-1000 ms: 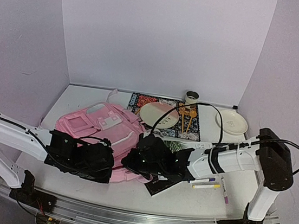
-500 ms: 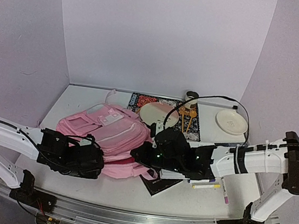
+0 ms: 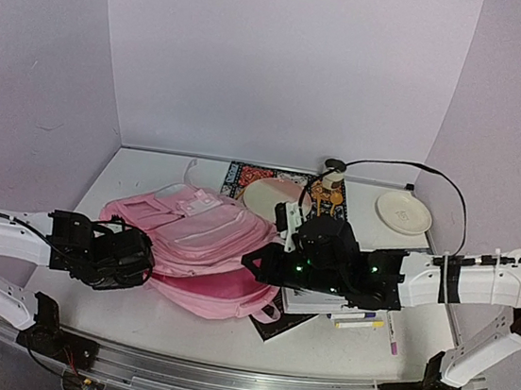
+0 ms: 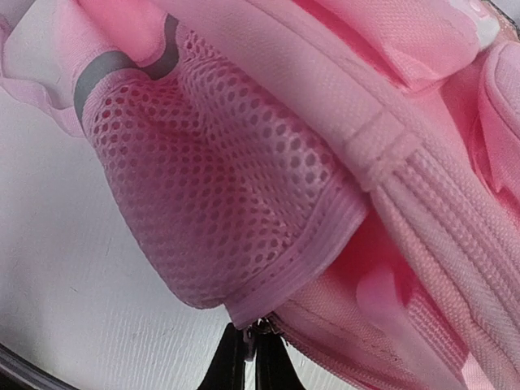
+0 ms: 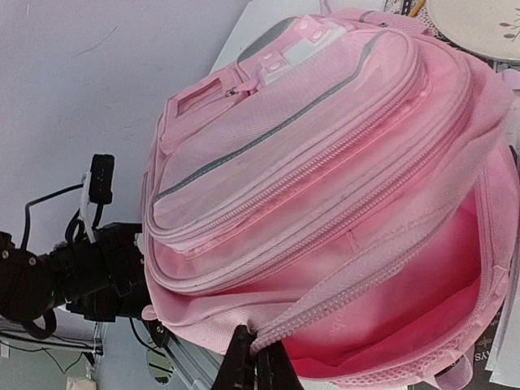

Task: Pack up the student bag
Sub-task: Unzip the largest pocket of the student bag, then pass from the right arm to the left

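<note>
The student bag [image 3: 189,239] lies on its side across the centre-left of the top view. It is a big, soft, puffy pink fabric shape on the white table [image 3: 139,175]. In the right wrist view the student bag [image 5: 309,162] fills the frame. It shows ribbed zip tracks curving in parallel rows, a grey stripe, a white patch at the upper centre, and a main compartment gaping at the lower right onto smooth pink lining. In the left wrist view the student bag [image 4: 422,122] shows corded seams and a rounded mesh pocket [image 4: 219,187] of honeycomb netting, edged in ribbed binding.

The right gripper [image 5: 258,357], at the bottom centre of its view, has its black fingers pressed together on the woven rim of the open compartment. The left gripper [image 4: 252,361], at the bottom centre of its view, is pinched on the zip seam just under the mesh pocket.

Behind the bag lies a patterned mat [image 3: 244,176]. On it rests a round cream plate [image 3: 274,197], partly hidden by the right arm. A smaller pale plate [image 3: 403,211] sits at the right. A small cup [image 3: 334,173] stands at the back. Thin markers [image 3: 359,323] lie at the lower right.
</note>
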Controlling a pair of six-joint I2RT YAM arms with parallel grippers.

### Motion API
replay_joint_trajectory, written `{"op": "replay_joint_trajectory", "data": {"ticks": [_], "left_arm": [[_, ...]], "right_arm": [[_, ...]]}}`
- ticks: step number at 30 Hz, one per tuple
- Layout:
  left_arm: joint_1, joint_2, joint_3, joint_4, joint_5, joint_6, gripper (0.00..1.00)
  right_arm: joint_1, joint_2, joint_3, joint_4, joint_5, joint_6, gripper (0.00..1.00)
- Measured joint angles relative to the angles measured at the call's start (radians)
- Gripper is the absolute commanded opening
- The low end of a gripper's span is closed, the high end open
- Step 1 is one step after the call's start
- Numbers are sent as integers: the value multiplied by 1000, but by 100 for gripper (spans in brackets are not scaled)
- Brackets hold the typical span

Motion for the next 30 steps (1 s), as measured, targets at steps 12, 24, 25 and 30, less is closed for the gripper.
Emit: {"op": "replay_joint_trajectory", "data": {"ticks": [12,24,25,30], "left_arm": [[32,13,-8,-43,-40,23,48],[35,-168,81,24,48,286,85],[35,-175,81,47,70,318,86],[28,-172,81,180,166,447,91]], "right_arm": [[-3,119,121,-16,-86,-108,0],[-8,229,241,-44,-89,-160,0],[-8,233,244,-44,-89,-161,0],[-8,242,249,-46,-83,-161,0]]}}
